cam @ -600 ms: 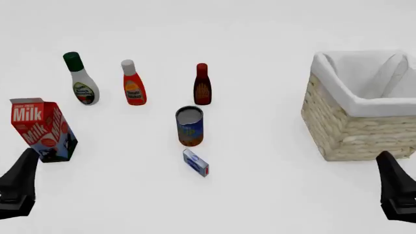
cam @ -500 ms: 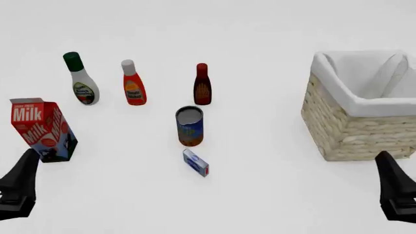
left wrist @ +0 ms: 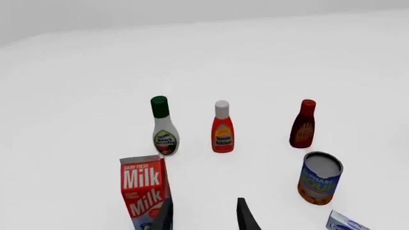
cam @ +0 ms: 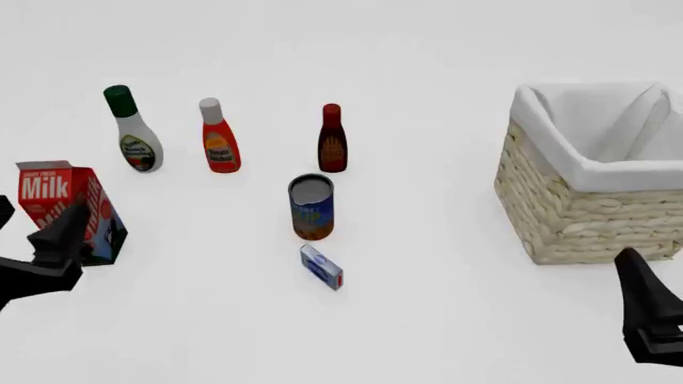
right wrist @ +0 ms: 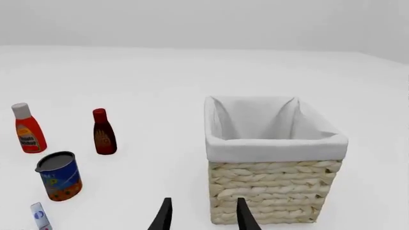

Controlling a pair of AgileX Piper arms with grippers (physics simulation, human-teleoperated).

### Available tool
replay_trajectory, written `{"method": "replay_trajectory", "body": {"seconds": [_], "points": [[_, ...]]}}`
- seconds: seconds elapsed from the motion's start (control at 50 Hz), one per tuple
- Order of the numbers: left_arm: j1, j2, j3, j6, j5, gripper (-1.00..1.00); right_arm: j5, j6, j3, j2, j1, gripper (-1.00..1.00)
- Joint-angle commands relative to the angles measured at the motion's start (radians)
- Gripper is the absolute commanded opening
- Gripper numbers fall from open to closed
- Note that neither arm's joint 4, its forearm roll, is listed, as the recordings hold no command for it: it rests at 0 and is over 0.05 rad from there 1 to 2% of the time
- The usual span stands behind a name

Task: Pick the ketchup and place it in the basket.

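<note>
The ketchup stands upright left of centre on the table, an orange-red bottle with a pale cap. It also shows in the left wrist view and the right wrist view. The basket stands at the right, wicker with a white lining, and shows right of centre in the right wrist view. My left gripper is open and empty, low at the left by the milk carton and well short of the ketchup; its fingers show apart. My right gripper is open and empty, near the basket's front corner.
A milk carton stands right by my left gripper. A white bottle with a green cap is left of the ketchup, a dark red-brown bottle right of it. A can and a small box sit mid-table.
</note>
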Motion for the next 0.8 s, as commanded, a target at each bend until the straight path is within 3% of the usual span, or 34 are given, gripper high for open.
{"method": "replay_trajectory", "body": {"seconds": [0.02,0.14,0.2,0.54,0.64,0.7,0.8], "points": [[0.001,0.212,-0.136,-0.007,-0.018,1.00,-0.006,-0.007,0.000,0.003,-0.003,1.00],[-0.047,0.230,-0.188,0.055,0.001,1.00,-0.004,-0.020,0.000,-0.002,-0.005,1.00],[-0.056,0.304,-0.267,0.080,0.023,1.00,-0.003,-0.024,0.001,-0.007,-0.004,1.00],[-0.098,0.557,-0.521,0.039,0.072,1.00,-0.004,-0.052,0.001,-0.012,-0.005,1.00],[-0.108,0.593,-0.570,0.092,0.066,1.00,-0.004,-0.052,0.001,-0.011,-0.007,1.00],[-0.121,0.637,-0.612,0.049,0.094,1.00,-0.004,-0.056,0.001,-0.012,-0.015,1.00],[-0.096,0.679,-0.628,0.104,0.036,1.00,-0.008,-0.071,0.001,-0.014,-0.006,1.00]]}}
